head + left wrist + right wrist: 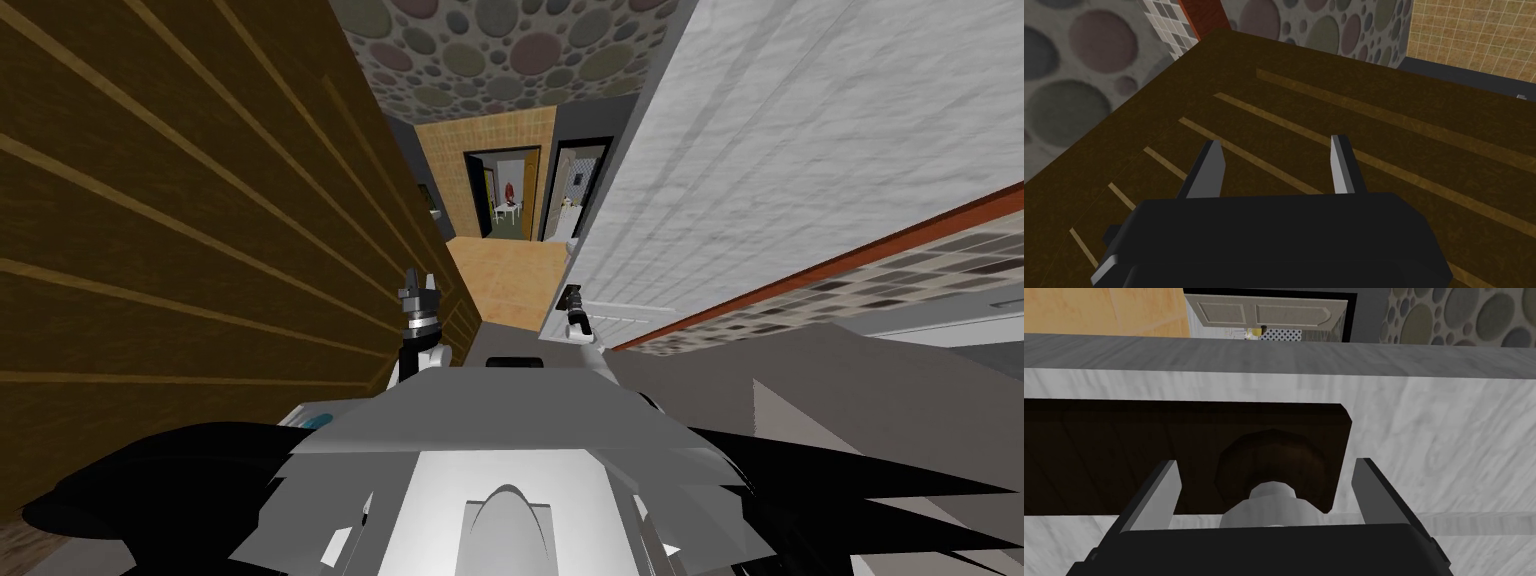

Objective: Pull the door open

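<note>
Right gripper (pixel 1266 462) agape around the dark knob (pixel 1284 450) on the white door (pixel 1434 438), apparently clear; left gripper (pixel 1277 141) likewise agape.

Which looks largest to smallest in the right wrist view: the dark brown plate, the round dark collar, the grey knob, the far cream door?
1. dark brown plate
2. round dark collar
3. grey knob and cream door: these look about alike. The door is far off and the knob close, so I leave them unranked.
</note>
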Tool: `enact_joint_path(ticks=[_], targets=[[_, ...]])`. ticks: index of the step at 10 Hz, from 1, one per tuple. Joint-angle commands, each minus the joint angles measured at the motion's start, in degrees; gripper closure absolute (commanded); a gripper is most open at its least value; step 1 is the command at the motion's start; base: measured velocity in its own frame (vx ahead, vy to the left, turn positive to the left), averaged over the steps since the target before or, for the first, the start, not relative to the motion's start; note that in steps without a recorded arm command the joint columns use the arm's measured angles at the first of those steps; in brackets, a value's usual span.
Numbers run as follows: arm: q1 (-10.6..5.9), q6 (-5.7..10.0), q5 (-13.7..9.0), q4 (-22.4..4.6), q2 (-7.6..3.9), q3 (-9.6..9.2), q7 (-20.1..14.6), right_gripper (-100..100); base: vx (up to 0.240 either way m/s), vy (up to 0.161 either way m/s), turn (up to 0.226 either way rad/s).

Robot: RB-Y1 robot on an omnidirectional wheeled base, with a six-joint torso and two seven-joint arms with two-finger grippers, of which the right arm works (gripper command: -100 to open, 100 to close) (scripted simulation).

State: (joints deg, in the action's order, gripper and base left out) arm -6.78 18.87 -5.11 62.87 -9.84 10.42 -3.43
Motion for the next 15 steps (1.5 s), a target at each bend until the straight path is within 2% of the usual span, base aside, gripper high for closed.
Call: enact_joint_path(ticks=[1,6,10,15], targets=[[-0.06,0.06,0.03,-0.12,0.08,-0.04,0.12,100,0.001,-0.001,-0.015],[-0.06,0.06,0.03,-0.12,0.08,-0.04,0.12,100,-0.011,0.000,0.003],[0.33,0.54,-0.22,-0.32,-1.90,-2.03,-1.98,100,-0.147,-0.065,0.135],[0.94,1.48,-0.71,-0.55,-5.40,-5.36,-5.70,100,-0.234,-0.102,0.196]])
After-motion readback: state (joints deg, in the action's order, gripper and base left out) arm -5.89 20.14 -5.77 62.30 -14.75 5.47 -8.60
